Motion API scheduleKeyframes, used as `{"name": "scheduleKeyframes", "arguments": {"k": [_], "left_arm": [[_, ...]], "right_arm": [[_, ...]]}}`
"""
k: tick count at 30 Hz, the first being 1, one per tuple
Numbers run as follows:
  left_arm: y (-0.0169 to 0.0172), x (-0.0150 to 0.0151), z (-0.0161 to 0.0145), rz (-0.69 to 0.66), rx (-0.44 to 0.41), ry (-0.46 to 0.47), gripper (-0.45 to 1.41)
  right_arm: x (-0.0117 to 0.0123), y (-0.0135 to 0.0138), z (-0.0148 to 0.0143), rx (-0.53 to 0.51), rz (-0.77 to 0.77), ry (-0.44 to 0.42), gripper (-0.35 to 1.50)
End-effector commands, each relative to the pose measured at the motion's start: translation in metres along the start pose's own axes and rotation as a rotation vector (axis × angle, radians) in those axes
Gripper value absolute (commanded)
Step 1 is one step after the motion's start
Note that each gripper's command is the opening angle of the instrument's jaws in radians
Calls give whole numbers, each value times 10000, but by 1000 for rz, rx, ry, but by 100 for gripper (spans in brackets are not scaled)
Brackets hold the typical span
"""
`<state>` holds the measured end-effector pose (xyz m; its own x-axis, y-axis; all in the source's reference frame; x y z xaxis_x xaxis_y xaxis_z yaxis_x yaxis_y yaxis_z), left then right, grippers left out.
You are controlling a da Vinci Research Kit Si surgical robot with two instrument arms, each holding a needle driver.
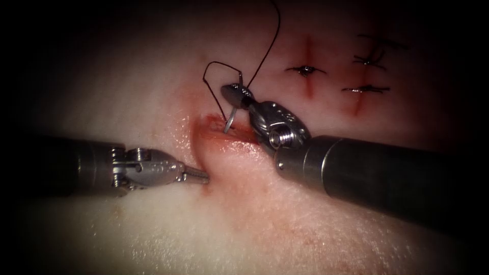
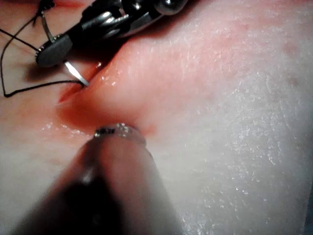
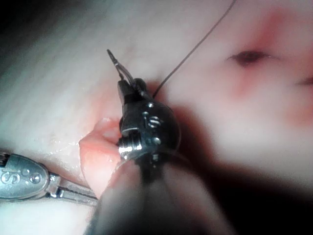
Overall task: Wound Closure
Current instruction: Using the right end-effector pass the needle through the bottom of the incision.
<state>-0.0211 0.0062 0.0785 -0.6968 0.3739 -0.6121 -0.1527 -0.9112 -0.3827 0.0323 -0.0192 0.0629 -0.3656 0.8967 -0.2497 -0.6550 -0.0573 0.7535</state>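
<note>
Open cut: the cut lies at the middle of the tissue, red and gaping, with no stitch across it as far as the endoscope view shows.
Finished stitches: far to the right, four dark stitches already cross two other short red cuts, so part of the closing looks done.
Right tool: the right tool comes in from the right and its jaws are closed on the needle.
Needle: the needle is held near its thread end; its curve runs down from the jaws to the far edge of the cut, and the tip seems to touch or just enter the tissue there, though the view is too poor to be sure.
Thread: the thread loops from the needle's end to the left of the jaws, and another strand climbs away to the far side.
Left tool: the left tool presses its closed tip against the near left lip of the cut, pushing the tissue into a fold; it holds no needle or thread.
What is left: the middle cut appears to need all of its stitches.
</note>
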Motion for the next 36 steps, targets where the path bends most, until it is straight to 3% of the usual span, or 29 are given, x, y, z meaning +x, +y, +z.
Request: {"name": "scheduleKeyframes", "arguments": {"k": [1, 9, 20, 36], "left_arm": [[1, -1, 8, 0, -1, 0, -25], [2, -1, 5, -1, -3, 0, -25], [2, -3, -1, 1, -12, 2, -31], [1, -4, -2, 2, -10, 0, -40]], "right_arm": [[0, -10, 9, 6, 1, -1, -35], [-13, -26, 3, 18, 15, -20, -35], [-24, -37, -6, -45, 106, -44, -35], [-45, -63, -6, -17, 140, -78, -35]]}}
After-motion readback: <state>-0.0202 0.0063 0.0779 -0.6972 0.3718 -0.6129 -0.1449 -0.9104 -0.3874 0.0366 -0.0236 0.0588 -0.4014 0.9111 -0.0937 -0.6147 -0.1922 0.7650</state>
